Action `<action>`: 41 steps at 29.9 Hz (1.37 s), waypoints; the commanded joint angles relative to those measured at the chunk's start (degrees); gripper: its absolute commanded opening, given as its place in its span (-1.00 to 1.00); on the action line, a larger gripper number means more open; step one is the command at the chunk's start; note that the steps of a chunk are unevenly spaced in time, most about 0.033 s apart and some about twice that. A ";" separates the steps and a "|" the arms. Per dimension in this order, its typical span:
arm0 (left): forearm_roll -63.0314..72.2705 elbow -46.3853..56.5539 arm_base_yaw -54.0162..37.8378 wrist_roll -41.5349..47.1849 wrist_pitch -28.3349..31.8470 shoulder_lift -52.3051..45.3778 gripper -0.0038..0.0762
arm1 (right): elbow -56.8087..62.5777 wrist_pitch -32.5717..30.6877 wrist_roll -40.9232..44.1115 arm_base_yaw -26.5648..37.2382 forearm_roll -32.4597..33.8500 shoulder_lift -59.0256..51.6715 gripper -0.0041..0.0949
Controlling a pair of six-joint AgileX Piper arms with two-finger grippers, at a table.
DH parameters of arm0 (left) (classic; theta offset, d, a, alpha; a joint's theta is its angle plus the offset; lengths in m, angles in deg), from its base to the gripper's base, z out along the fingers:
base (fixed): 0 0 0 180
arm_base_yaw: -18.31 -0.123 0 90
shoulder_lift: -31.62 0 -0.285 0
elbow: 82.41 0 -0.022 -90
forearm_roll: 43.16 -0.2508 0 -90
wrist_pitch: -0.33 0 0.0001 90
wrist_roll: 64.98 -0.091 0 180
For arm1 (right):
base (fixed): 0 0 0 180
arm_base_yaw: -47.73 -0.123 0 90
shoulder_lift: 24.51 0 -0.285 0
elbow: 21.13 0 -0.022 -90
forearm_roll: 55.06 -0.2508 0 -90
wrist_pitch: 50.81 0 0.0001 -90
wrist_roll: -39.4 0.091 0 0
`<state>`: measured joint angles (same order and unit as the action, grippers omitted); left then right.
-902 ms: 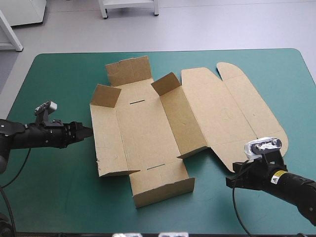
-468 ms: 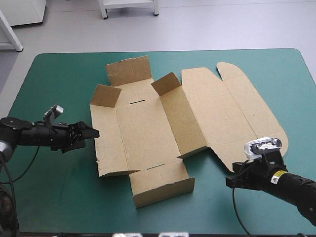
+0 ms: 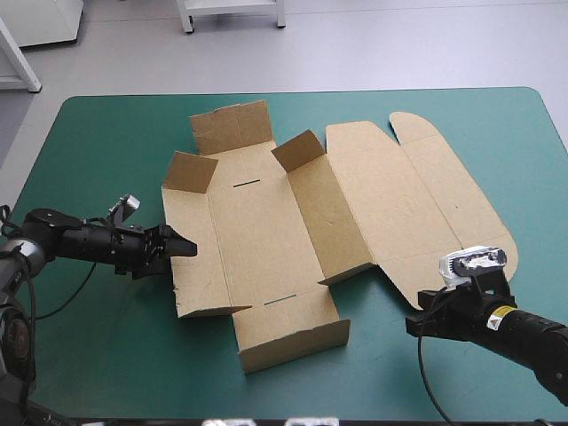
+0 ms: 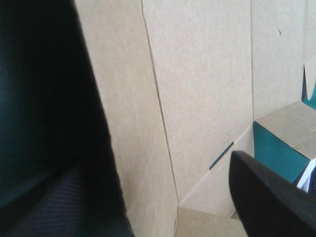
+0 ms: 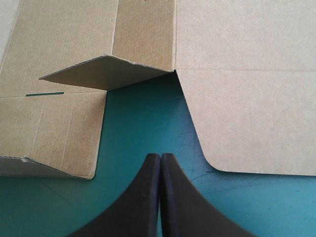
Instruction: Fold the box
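Your teal-green table (image 3: pixel 89 355) carries the box (image 3: pixel 266 222) at its middle, lid flat toward the right and several flaps raised. From above, the left gripper (image 3: pixel 182 246) meets the box's left edge. Only its wrist view shows the fingers (image 4: pixel 266 197) spread wide, with board between them. The right gripper (image 3: pixel 415 325) is over bare cover beside the lid's rounded near corner, fingers (image 5: pixel 148 197) pressed together. Open cover runs along the near edge.
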<state>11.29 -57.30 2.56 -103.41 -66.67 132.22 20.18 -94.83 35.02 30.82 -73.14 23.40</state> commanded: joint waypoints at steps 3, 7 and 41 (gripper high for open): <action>6.26 -1.53 0.58 -1.73 -2.70 -0.43 0.39 | -1.96 3.28 -0.02 -0.15 -1.16 0.05 -0.96; 8.35 -1.53 0.58 -3.26 -3.80 -0.03 0.26 | -1.96 3.28 -0.02 -0.15 -1.16 0.05 -0.96; 7.19 -4.76 4.19 -5.10 -3.04 3.20 -0.93 | -1.96 2.76 0.41 -0.15 -0.94 0.05 -0.96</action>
<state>16.03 -58.33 6.51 -108.59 -66.84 137.31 20.18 -94.46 35.44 30.82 -73.27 23.40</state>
